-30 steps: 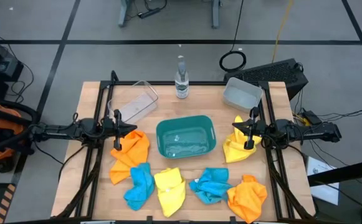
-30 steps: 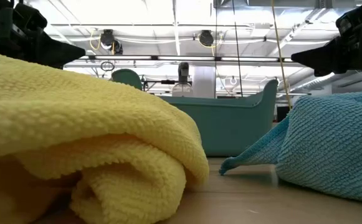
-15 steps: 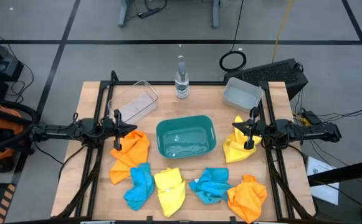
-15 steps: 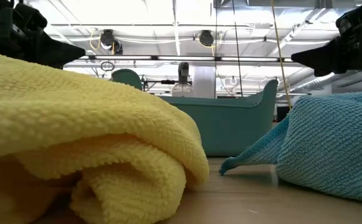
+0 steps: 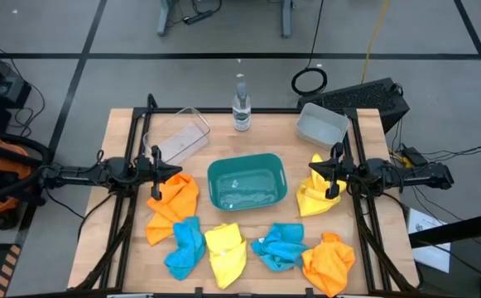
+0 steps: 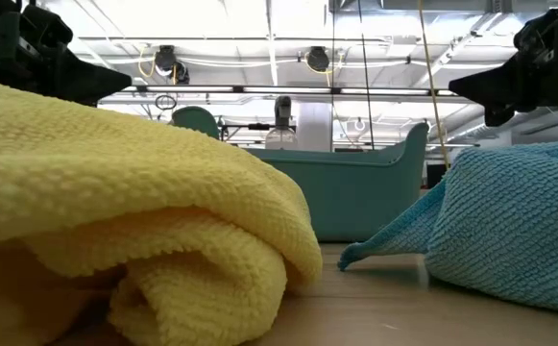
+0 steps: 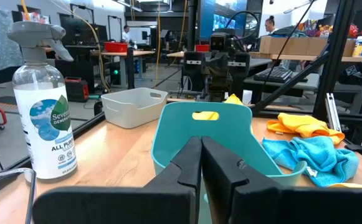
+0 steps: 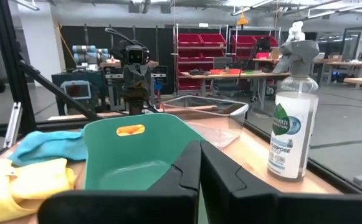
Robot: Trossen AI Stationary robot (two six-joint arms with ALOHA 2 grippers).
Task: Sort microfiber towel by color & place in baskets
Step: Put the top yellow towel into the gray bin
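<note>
Six towels lie on the table: orange (image 5: 174, 203), blue (image 5: 186, 244), yellow (image 5: 226, 252), blue (image 5: 279, 246), orange (image 5: 329, 261) and yellow (image 5: 315, 194). The teal basket (image 5: 247, 184) stands in the middle, with the clear basket (image 5: 180, 136) at far left and the pale grey basket (image 5: 320, 124) at far right. My left gripper (image 5: 170, 171) is shut and hovers over the far edge of the left orange towel, pointing at the teal basket (image 7: 205, 134). My right gripper (image 5: 314, 169) is shut and hovers over the right yellow towel, facing the teal basket (image 8: 137, 155).
A clear spray bottle (image 5: 240, 105) stands at the table's far edge between the clear and grey baskets. Dark frame rails run along the left and right sides of the table. Bare wood shows between the teal basket and the far edge.
</note>
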